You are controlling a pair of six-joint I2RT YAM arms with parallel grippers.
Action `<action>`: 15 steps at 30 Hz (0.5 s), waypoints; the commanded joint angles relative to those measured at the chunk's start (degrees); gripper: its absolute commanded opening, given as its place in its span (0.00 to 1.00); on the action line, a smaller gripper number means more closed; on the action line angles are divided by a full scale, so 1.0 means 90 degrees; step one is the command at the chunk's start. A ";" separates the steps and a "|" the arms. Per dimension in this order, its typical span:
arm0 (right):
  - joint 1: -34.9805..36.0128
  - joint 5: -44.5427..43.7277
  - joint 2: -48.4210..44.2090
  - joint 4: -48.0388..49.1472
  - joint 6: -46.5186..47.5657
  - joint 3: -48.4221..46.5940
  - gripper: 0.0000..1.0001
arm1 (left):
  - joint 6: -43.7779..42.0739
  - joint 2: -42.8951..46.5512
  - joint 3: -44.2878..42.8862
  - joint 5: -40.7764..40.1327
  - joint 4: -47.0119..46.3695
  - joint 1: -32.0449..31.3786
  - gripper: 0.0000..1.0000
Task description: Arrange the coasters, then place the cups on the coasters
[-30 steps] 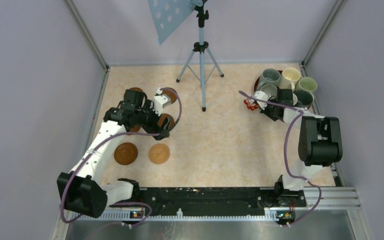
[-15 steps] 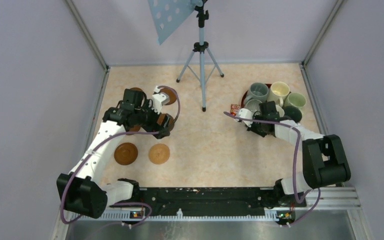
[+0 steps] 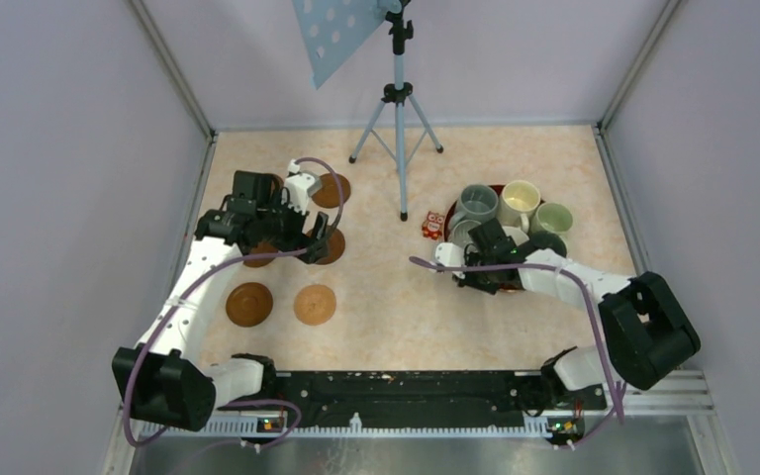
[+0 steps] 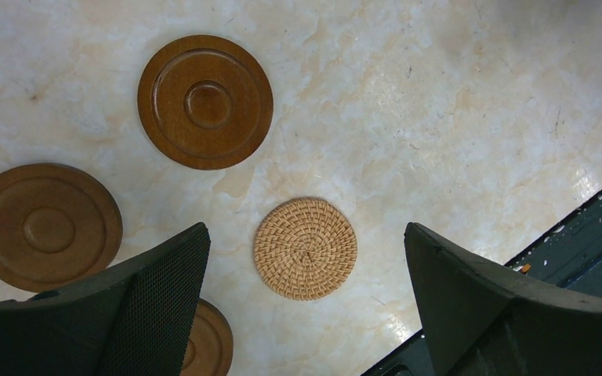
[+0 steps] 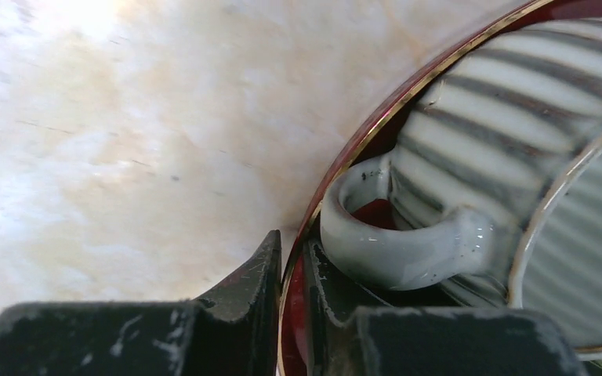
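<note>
My right gripper (image 5: 291, 247) is shut on the gold-edged rim of the red tray (image 5: 376, 129), low over the table right of centre (image 3: 455, 261). On the tray stand the cups: a ribbed grey one (image 5: 486, 133) with its handle by my fingers, a grey-green one (image 3: 477, 202), a cream one (image 3: 520, 196) and a pale green one (image 3: 552, 218). My left gripper (image 4: 306, 235) hangs open above the coasters at the left (image 3: 309, 236). Below it lie a woven coaster (image 4: 306, 248) and wooden coasters (image 4: 205, 102) (image 4: 45, 225).
A blue tripod (image 3: 399, 109) stands at the back centre. A small red object (image 3: 433, 225) lies just left of the tray. Further coasters (image 3: 332, 190) (image 3: 248, 304) lie around the left arm. Grey walls close in both sides.
My right gripper has dragged the tray with its cups from the back right corner leftward and nearer. The left gripper has shifted a little to the left, still open.
</note>
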State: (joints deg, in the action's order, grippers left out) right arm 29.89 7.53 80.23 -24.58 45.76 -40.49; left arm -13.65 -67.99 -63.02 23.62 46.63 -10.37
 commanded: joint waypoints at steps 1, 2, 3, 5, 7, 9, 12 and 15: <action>0.0753 0.0994 0.0180 -0.1336 -0.0453 0.0345 0.13 | 0.0290 0.0005 -0.0370 0.0051 -0.0241 0.0182 0.99; 0.0853 0.1014 0.0169 -0.1370 -0.0476 0.0331 0.14 | 0.0298 -0.0030 -0.0395 0.0089 -0.0240 0.0216 0.99; 0.0980 0.1016 0.0166 -0.1393 -0.0516 0.0316 0.15 | 0.0317 -0.0063 -0.0405 0.0126 -0.0240 0.0244 0.99; 0.1339 0.0955 0.0149 -0.1425 -0.0639 0.0287 0.17 | 0.0340 -0.0124 -0.0436 0.0189 -0.0254 0.0280 0.99; 0.1650 0.0886 0.0153 -0.1398 -0.0772 0.0263 0.18 | 0.0363 -0.0180 -0.0436 0.0218 -0.0276 0.0302 0.99; 0.1942 0.0788 0.0192 -0.1351 -0.0895 0.0230 0.19 | 0.0365 -0.0219 -0.0434 0.0258 -0.0288 0.0320 0.99; 0.2275 0.0722 0.0334 -0.1342 -0.1092 0.0096 0.20 | 0.0356 -0.0253 -0.0438 0.0274 -0.0298 0.0331 0.99; 0.2530 0.0768 0.0480 -0.1399 -0.1290 -0.0068 0.21 | 0.0306 -0.0258 -0.0439 0.0260 -0.0298 0.0332 0.99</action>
State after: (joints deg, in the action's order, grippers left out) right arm 48.23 5.39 80.64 -29.04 39.24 -41.50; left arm -11.22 -70.54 -65.17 24.67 45.98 -7.79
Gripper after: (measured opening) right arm 0.209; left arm 0.987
